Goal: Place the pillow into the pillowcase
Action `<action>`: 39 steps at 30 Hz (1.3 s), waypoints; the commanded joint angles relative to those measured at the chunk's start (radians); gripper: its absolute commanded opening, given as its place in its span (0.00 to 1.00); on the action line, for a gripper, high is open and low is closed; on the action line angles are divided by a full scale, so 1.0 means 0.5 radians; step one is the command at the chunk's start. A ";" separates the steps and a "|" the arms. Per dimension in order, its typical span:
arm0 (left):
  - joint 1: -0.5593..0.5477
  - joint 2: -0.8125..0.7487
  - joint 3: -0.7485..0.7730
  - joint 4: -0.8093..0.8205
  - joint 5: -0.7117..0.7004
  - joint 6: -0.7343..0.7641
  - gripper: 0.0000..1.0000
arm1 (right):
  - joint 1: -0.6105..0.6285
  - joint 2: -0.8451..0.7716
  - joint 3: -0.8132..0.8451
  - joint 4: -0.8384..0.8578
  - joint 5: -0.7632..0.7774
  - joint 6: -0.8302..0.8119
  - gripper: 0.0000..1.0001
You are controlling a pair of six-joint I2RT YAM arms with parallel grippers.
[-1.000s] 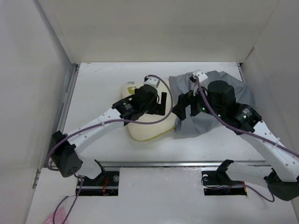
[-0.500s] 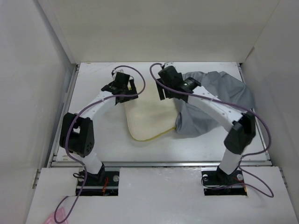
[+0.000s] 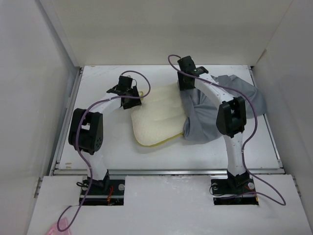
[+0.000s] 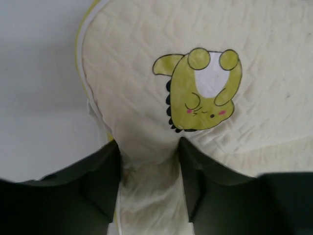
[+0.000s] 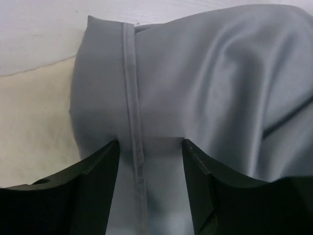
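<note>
White walls [image 3: 29, 73] close in your white counter [image 3: 98, 147], and the pillow [image 3: 156, 117] lies mid-counter. The grey pillowcase [image 3: 215, 112] lies at the pillow's right, overlapping that side; you cannot tell how far the pillow sits inside. Your left tool [image 4: 149, 147] is clamped on the pillow's far-left corner, beside its green cartoon print [image 4: 200, 90]. Your right tool [image 5: 150, 147] pinches the pillowcase hem at the pillow's far-right edge.

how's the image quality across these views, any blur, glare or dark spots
Top external: even, diffuse light, only faint shadows on the table, no glare. Left wrist: pillow print sharp, left gripper near-black and soft. Right wrist: pillowcase seam crisp, right gripper underexposed.
</note>
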 commanded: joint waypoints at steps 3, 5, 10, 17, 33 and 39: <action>-0.025 0.095 0.133 0.057 0.180 0.094 0.23 | 0.041 0.099 0.185 0.073 -0.302 -0.161 0.50; -0.043 0.113 0.133 0.106 0.199 0.094 0.00 | 0.023 0.118 0.213 0.073 -0.321 -0.161 0.18; -0.086 -0.003 0.173 0.195 0.244 0.228 0.00 | 0.023 0.097 0.394 0.055 -0.651 -0.219 0.00; -0.172 -0.417 0.173 0.443 0.465 0.272 0.00 | 0.090 -0.038 0.781 -0.006 -1.468 -0.281 0.00; -0.335 -0.976 -0.283 0.766 -0.236 -0.106 0.00 | 0.407 -0.118 0.784 -0.126 -1.913 -0.269 0.36; -0.224 -1.071 -0.581 0.720 -0.289 -0.213 0.00 | 0.369 -0.498 0.340 -0.129 -1.478 -0.498 0.91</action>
